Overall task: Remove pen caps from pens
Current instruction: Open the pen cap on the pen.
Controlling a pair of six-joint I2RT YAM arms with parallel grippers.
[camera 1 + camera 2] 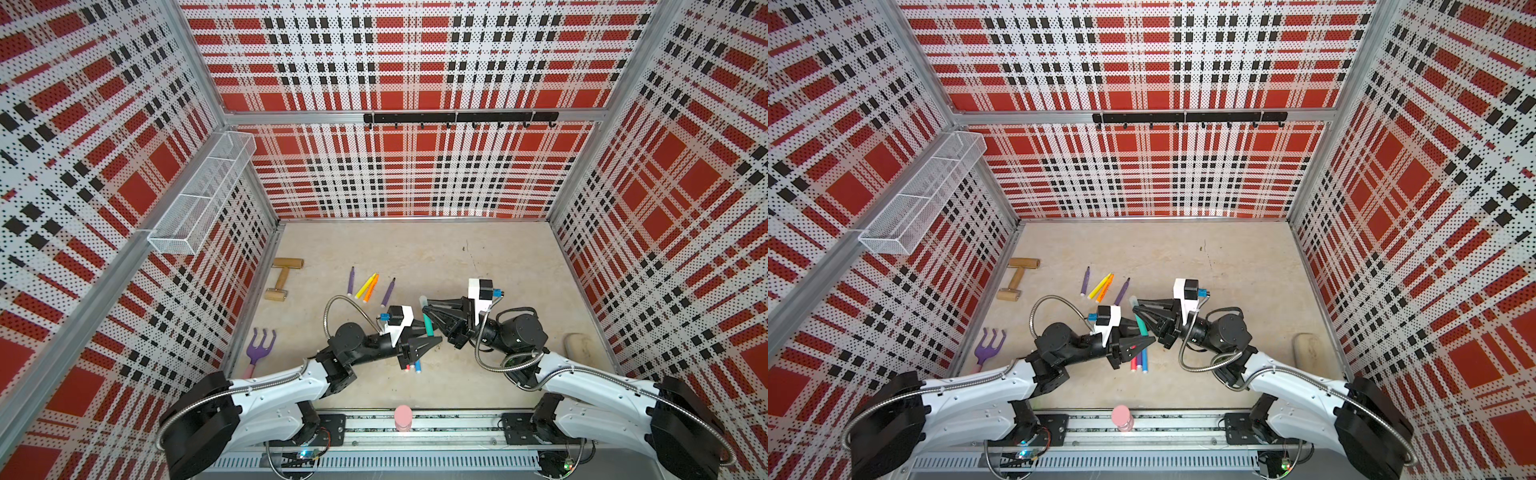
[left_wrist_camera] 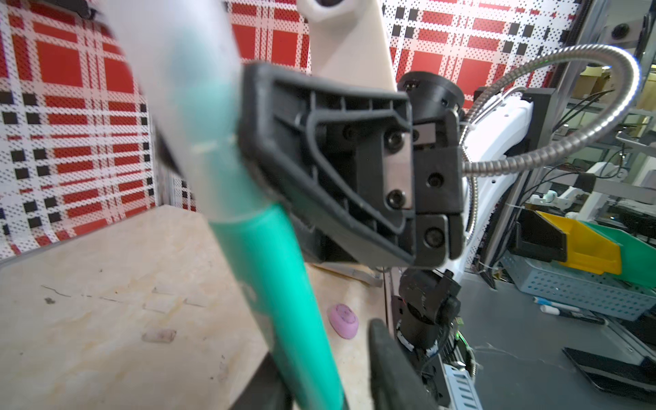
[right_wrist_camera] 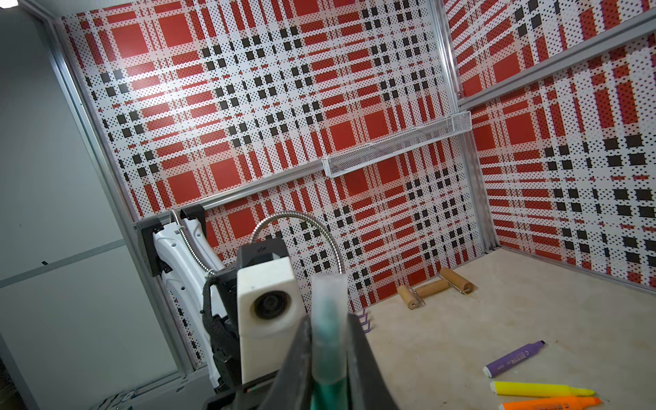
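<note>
Judged teal pen (image 2: 284,266) light, stiff, slick, best held mid-barrel; saw right claw (image 3: 329,355) clamped on cap (image 3: 328,319), left claw (image 2: 323,369) narrow, grip unclear.

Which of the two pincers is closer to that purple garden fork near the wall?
Left. The left pincer is mid-table, on the side of the purple garden fork; the right pincer, clamping the teal pen, lies just beyond it, farther away.

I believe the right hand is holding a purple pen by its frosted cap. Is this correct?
Not quite: the pen in the right hand is teal-green, not purple. The right wrist view shows it, held by its frosted cap.
</note>
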